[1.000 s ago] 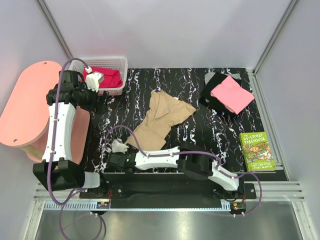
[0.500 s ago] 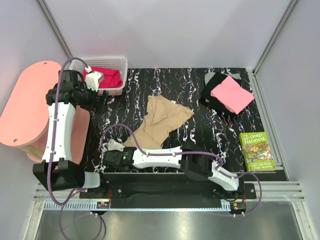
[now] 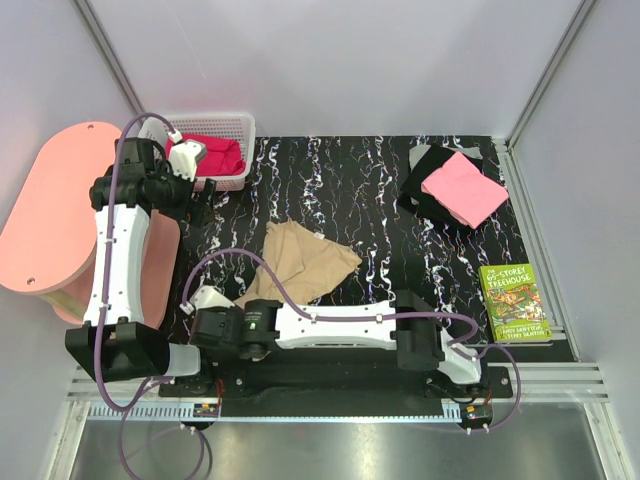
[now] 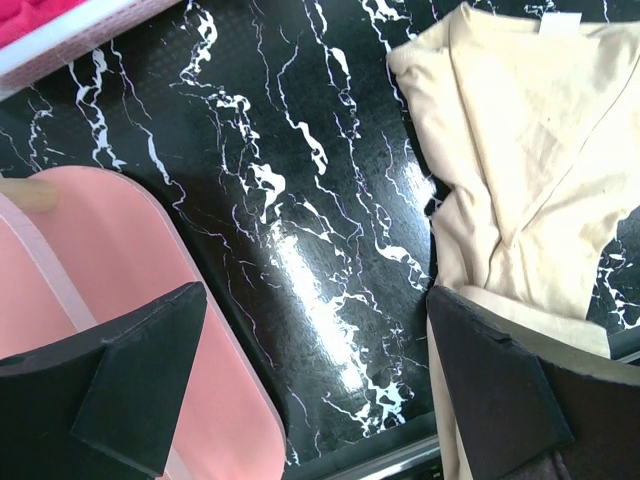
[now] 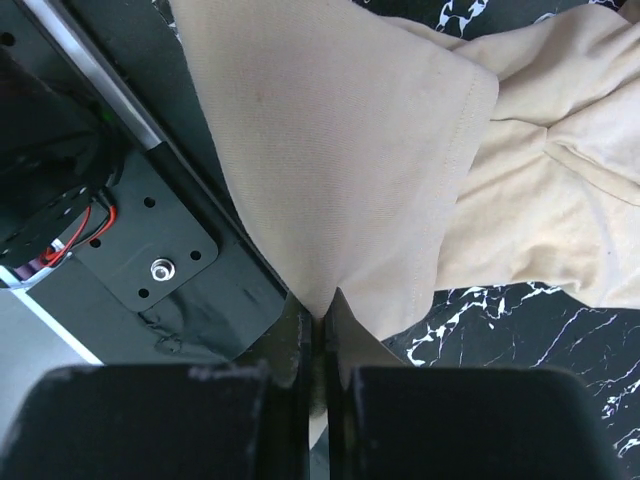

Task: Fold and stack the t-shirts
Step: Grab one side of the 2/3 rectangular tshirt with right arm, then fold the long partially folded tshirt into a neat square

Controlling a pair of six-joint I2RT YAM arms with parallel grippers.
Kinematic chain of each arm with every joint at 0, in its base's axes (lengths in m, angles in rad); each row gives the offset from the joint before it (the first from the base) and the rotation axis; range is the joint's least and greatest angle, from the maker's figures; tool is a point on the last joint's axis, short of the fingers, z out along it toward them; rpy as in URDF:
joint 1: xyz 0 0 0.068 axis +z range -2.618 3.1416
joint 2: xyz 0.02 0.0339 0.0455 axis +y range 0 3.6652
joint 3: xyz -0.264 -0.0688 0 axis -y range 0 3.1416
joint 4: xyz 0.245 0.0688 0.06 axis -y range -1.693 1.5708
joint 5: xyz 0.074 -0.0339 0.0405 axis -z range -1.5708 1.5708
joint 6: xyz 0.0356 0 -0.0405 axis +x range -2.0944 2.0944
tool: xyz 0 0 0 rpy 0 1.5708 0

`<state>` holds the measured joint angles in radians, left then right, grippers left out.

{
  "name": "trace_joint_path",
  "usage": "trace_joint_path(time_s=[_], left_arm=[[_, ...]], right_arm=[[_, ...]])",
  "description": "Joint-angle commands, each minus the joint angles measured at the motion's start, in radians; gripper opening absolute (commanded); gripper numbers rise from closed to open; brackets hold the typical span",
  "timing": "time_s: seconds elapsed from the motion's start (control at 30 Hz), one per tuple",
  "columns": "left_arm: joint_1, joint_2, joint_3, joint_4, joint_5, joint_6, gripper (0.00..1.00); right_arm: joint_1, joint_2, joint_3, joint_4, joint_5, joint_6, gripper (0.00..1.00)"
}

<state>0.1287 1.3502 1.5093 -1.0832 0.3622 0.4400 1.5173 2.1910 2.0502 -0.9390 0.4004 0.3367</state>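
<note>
The right claw [image 5: 320, 325] is pinched tight on an edge of the tan shirt [image 3: 303, 265], which lies crumpled at the table's [image 3: 390, 190] near-left, probably to spread it for folding. The left claw [image 4: 315, 395] hovers wide open, empty.

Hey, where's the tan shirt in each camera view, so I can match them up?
Top external: the tan shirt lies crumpled left of centre, toward the near edge.
Left wrist: the tan shirt fills the right side, from the top edge down.
Right wrist: the tan shirt fills the upper middle, one edge pinched in the right claw.
Shared landmark: the black marbled tabletop.
</note>
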Motion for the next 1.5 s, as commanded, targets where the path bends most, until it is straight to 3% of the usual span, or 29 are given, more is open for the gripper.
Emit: trace_joint_path(time_s=[0.0,0.4,0.77,0.97,1.1,1.2,1.27,1.3,1.37,1.43,1.47], left_arm=[[-0.001,-0.016,0.046,0.012,0.014,0.006,0.99],[-0.006,-0.013,0.046,0.008,0.001,0.017,0.99],[-0.009,-0.008,0.043,0.009,-0.017,0.031,0.99],[-0.011,-0.011,0.025,0.014,-0.023,0.042,0.99],[-0.011,-0.013,0.012,0.019,-0.022,0.046,0.99],[-0.011,-0.016,0.006,0.019,-0.019,0.048,0.99],[-0.012,-0.017,0.005,0.020,-0.019,0.048,0.99],[-0.014,-0.022,0.003,0.019,-0.020,0.051,0.99],[-0.015,-0.028,-0.011,0.020,-0.023,0.054,0.99],[-0.017,-0.034,-0.023,0.023,-0.032,0.059,0.99],[-0.015,-0.037,-0.027,0.020,-0.035,0.059,0.99]], right_arm=[[-0.026,-0.082,0.045,-0.003,-0.024,0.001,0.00],[-0.377,-0.324,-0.251,0.204,-0.210,-0.086,0.00],[-0.630,-0.237,-0.280,0.289,-0.397,-0.113,0.00],[-0.733,-0.201,-0.353,0.365,-0.533,-0.065,0.00],[-0.834,-0.183,-0.433,0.465,-0.733,0.020,0.00],[-0.878,-0.152,-0.464,0.482,-0.737,0.030,0.01],[-0.879,-0.129,-0.461,0.474,-0.695,0.021,0.21],[-0.879,-0.122,-0.456,0.462,-0.660,0.010,0.49],[-0.885,-0.097,-0.424,0.439,-0.629,-0.002,0.66],[-0.888,-0.058,-0.391,0.378,-0.557,-0.019,0.99],[-0.888,-0.041,-0.334,0.340,-0.508,-0.027,1.00]])
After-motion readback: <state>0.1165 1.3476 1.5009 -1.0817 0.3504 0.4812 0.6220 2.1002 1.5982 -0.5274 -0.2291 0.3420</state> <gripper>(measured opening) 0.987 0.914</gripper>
